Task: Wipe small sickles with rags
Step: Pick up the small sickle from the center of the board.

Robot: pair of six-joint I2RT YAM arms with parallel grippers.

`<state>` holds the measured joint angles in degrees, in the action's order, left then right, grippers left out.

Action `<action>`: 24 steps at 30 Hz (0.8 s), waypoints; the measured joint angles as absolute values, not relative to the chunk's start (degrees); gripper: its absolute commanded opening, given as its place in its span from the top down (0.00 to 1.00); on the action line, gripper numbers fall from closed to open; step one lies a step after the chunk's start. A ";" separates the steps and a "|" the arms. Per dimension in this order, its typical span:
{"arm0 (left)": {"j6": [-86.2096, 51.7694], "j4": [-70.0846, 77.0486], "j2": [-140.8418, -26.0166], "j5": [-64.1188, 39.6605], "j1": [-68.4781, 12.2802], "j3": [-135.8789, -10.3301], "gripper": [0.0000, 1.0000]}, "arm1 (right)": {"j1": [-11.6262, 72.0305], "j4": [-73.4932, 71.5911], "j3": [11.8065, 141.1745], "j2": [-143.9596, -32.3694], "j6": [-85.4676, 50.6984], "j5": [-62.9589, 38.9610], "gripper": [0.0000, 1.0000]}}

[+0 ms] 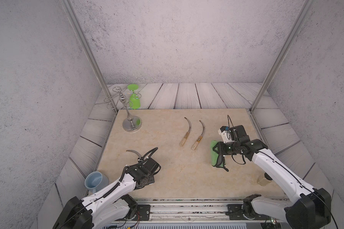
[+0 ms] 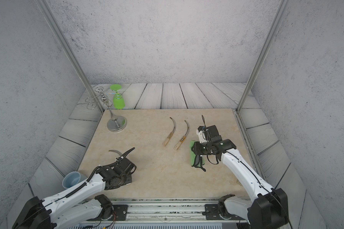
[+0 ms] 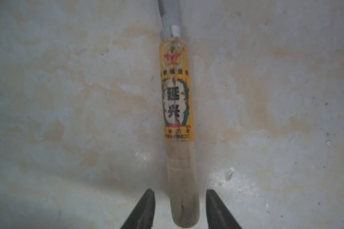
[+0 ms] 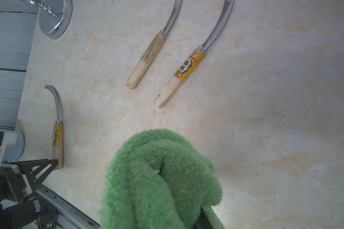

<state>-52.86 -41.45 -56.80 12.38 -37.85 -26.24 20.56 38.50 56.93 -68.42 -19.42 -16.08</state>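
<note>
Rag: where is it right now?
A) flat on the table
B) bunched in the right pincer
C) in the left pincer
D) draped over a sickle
B: the right wrist view shows the rag bunched up and gripped by the right pincer.

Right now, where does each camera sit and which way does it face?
Top views: high above the base, looking down over the marble tabletop; left arm, right arm show.
Left wrist: looks down the near sickle's labelled handle; left tool's tips straddle its butt.
Right wrist: looks leftward across the tabletop; green rag in the right tool fills the foreground; left tool shows.
Shared: right wrist and top views show it, the plain-handled sickle and the other labelled sickle.
</note>
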 measured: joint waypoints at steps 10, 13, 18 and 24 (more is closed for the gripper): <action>-52.01 -36.29 -61.08 9.43 -36.40 -24.58 0.79 | 20.56 38.50 56.95 -68.42 -19.44 -16.21 0.68; -51.70 -34.94 -61.14 9.08 -36.38 -24.49 0.92 | 20.56 38.50 56.95 -68.42 -19.44 -16.21 0.68; -51.05 -33.76 -61.14 8.16 -36.38 -24.47 1.00 | 20.56 38.54 56.99 -68.42 -19.44 -16.19 0.68; -47.88 -32.95 -61.63 4.16 -36.56 -25.30 1.00 | 20.56 38.79 58.57 -68.42 -19.46 -16.08 0.68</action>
<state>-47.88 -32.95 -61.63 4.16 -36.56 -25.30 20.56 38.79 58.57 -68.42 -19.46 -16.08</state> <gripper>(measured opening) 0.262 0.316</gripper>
